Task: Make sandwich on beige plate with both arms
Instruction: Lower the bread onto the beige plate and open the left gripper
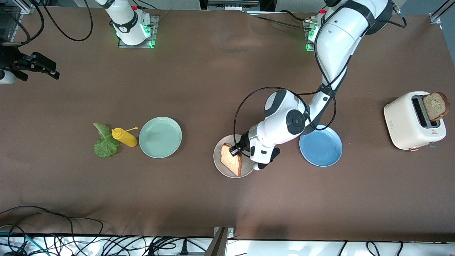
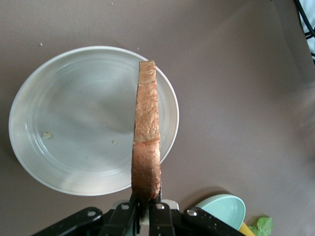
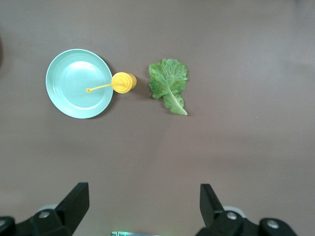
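The beige plate (image 1: pixel 217 156) lies mid-table between a mint-green plate and a blue one. My left gripper (image 1: pixel 237 152) is shut on a slice of brown bread (image 1: pixel 231 160), holding it on edge, tilted, over the beige plate. In the left wrist view the bread (image 2: pixel 146 142) shows crust-on above the plate (image 2: pixel 64 128), its end pinched in the left gripper (image 2: pixel 146 206). A second bread slice (image 1: pixel 436 106) sticks up from the toaster (image 1: pixel 414 121). The lettuce leaf (image 1: pixel 105 142) lies flat toward the right arm's end. My right gripper (image 1: pixel 53 71) waits open high above that end; in the right wrist view it (image 3: pixel 145 201) holds nothing, with the lettuce (image 3: pixel 169 83) below.
A yellow mustard bottle (image 1: pixel 124 137) lies between the lettuce and the mint-green plate (image 1: pixel 160 137). The blue plate (image 1: pixel 321 145) sits beside the beige one toward the left arm's end, partly under the left arm. Cables run along the table edge nearest the front camera.
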`<state>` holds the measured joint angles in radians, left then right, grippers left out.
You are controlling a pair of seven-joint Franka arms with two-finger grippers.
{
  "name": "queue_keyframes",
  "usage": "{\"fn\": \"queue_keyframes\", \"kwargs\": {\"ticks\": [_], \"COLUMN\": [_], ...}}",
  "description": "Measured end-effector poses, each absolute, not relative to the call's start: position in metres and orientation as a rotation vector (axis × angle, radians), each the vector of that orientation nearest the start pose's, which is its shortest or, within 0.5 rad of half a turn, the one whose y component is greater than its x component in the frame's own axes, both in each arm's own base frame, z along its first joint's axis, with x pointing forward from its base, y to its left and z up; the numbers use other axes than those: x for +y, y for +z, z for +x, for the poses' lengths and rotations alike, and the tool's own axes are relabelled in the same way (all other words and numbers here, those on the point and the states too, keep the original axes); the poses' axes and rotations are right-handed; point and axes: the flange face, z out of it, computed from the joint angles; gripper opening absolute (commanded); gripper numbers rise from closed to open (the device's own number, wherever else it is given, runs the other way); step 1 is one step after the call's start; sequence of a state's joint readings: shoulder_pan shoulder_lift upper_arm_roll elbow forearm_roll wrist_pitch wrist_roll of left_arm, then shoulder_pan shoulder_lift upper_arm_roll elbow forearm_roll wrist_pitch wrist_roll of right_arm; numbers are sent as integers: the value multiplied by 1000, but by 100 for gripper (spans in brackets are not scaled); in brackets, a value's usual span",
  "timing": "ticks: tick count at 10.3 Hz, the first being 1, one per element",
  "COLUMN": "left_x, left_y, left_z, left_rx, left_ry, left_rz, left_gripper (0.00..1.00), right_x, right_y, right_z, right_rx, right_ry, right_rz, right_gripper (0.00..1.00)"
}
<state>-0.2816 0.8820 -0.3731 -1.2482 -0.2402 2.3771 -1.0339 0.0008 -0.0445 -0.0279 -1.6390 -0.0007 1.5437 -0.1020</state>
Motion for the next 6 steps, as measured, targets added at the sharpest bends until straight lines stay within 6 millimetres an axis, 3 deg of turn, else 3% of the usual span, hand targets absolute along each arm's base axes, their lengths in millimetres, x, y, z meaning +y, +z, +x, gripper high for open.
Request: {"fn": "queue_keyframes", "kwargs": {"ticks": [6], "left_x": [-413], "left_y": [278], "left_z": [665], "left_rx": [817], "left_ry": [-183], "left_rz": [2483], "left_gripper": [0], "right_x": [-15], "right_y": [614], "right_z": [536], "right_rx": [-117], "right_ry": [80], "right_rz": [-3135], "right_gripper": [100]}}
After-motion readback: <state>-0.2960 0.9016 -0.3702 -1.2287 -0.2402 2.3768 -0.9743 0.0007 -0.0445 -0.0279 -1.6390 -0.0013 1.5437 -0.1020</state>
